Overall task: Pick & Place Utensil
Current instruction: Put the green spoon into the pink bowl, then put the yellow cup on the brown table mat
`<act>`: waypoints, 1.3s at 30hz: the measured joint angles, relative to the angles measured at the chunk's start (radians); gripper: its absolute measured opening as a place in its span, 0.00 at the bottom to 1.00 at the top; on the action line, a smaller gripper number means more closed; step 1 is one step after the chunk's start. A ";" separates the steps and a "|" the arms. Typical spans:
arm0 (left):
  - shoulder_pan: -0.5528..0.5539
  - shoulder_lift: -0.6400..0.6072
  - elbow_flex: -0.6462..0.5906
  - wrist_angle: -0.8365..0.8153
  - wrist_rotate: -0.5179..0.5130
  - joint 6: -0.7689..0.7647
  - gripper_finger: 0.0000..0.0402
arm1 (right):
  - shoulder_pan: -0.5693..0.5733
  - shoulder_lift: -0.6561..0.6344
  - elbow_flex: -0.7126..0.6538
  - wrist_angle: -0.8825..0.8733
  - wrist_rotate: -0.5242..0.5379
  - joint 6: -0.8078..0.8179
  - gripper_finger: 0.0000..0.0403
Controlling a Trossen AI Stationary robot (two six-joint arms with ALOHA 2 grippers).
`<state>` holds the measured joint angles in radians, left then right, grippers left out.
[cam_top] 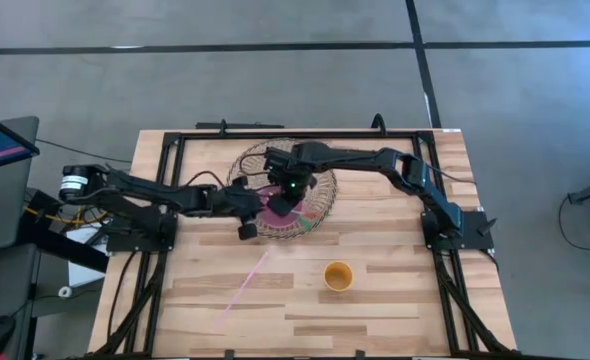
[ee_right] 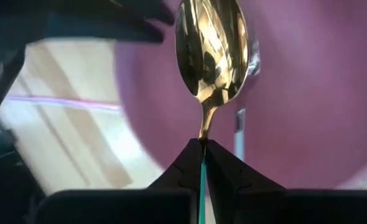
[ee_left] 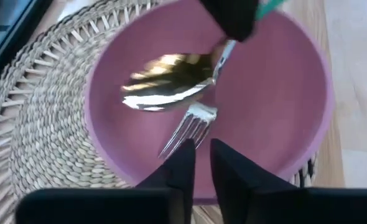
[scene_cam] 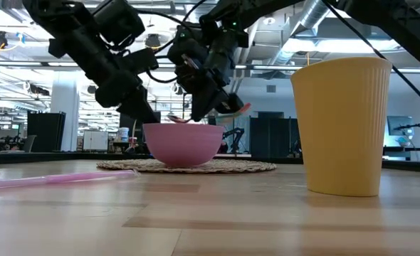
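A pink bowl [cam_top: 278, 206] [scene_cam: 183, 144] sits on a round woven mat [cam_top: 320, 205]. My right gripper [ee_right: 202, 146] [cam_top: 291, 188] hovers over the bowl, shut on a gold spoon [ee_right: 209, 46] [ee_left: 165, 81] with a teal handle. A silver fork [ee_left: 186, 130] lies inside the bowl, tines toward my left gripper [ee_left: 202, 158] [cam_top: 247, 222]. That gripper waits at the bowl's left rim, its fingers a narrow gap apart, holding nothing. My right gripper pinches the spoon between its two fingertips at the thin neck [ee_right: 203, 134], where the gold stem meets the teal handle. The spoon's gold bowl points straight out ahead of the fingers. It hangs clear over the inside of the pink bowl.
A yellow paper cup [cam_top: 338, 275] [scene_cam: 342, 124] stands on the table's near half, right of centre. A pink straw [cam_top: 243, 288] [scene_cam: 53, 178] lies slanting on the wood near the bowl. A black frame [cam_top: 165, 200] borders the tabletop.
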<state>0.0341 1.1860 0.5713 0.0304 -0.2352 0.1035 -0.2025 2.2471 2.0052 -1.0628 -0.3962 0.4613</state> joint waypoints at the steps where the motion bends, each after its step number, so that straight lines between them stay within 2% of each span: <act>1: 0.000 -0.008 0.000 0.001 -0.001 0.007 0.09 | 0.004 0.000 0.000 -0.002 -0.010 0.017 0.02; 5: 0.001 -0.049 0.000 0.000 -0.001 0.023 0.02 | 0.013 0.000 0.000 -0.001 -0.045 0.074 0.02; 13: 0.016 -0.065 0.000 -0.008 -0.002 0.080 0.01 | 0.004 0.000 -0.005 0.011 -0.049 0.172 0.02; 19: 0.053 -0.065 -0.044 -0.014 -0.003 0.080 0.02 | 0.004 0.000 -0.068 0.032 -0.049 0.255 0.02; 27: 0.065 -0.065 -0.051 -0.007 -0.004 0.098 0.02 | -0.016 0.000 -0.077 0.070 -0.052 0.255 0.02; 39: 0.065 -0.065 -0.053 -0.004 -0.004 0.102 0.02 | -0.044 0.000 -0.077 0.125 -0.103 0.244 0.15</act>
<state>0.0994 1.1206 0.5187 0.0265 -0.2390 0.2054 -0.2462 2.2467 1.9282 -0.9379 -0.4988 0.7048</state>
